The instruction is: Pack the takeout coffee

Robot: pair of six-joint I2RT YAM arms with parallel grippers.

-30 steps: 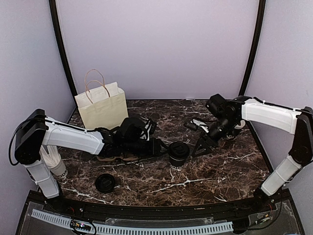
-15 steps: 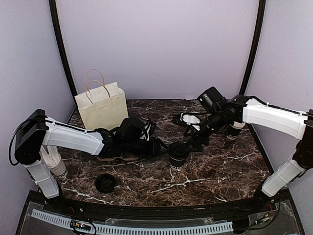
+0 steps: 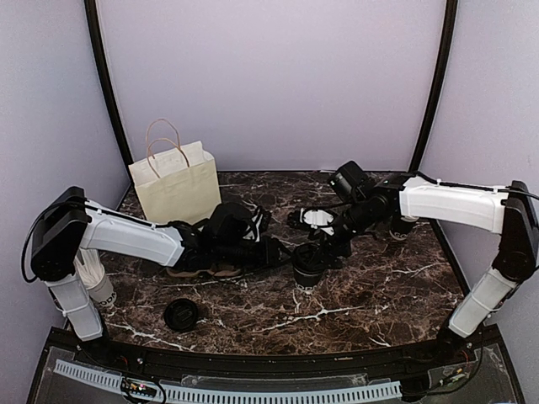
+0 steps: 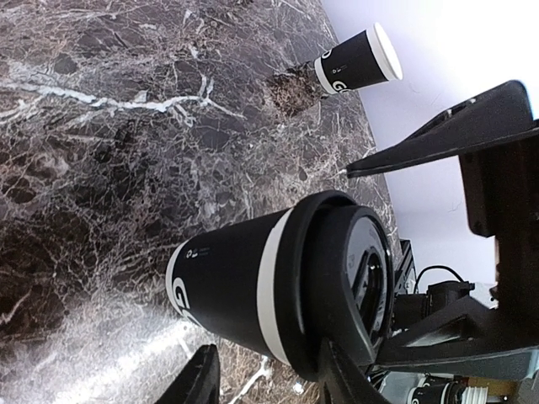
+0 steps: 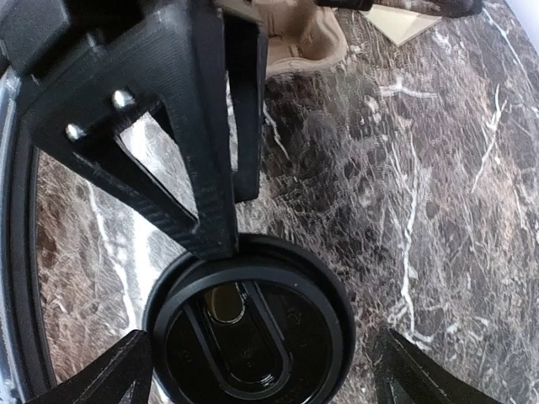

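The takeout coffee stands upright mid-table, a black cup with white print and a black lid. My left gripper lies low at its left side. In the left wrist view the cup sits just past my left gripper. The jaws are partly open, one finger against the lid's rim and the other clear of the cup. My right gripper hovers over the cup from the right. In its wrist view the right gripper stands wide open with a finger on either side of the lid.
A cream paper bag stands open at the back left. A tan cup carrier lies under my left arm. A loose black lid lies near the front left. A white-rimmed black cup stands at the back right, behind my right arm.
My right arm has swung left from beside the cup to over its lid, and its jaws have spread wider. My left gripper stayed at the cup and narrowed slightly.
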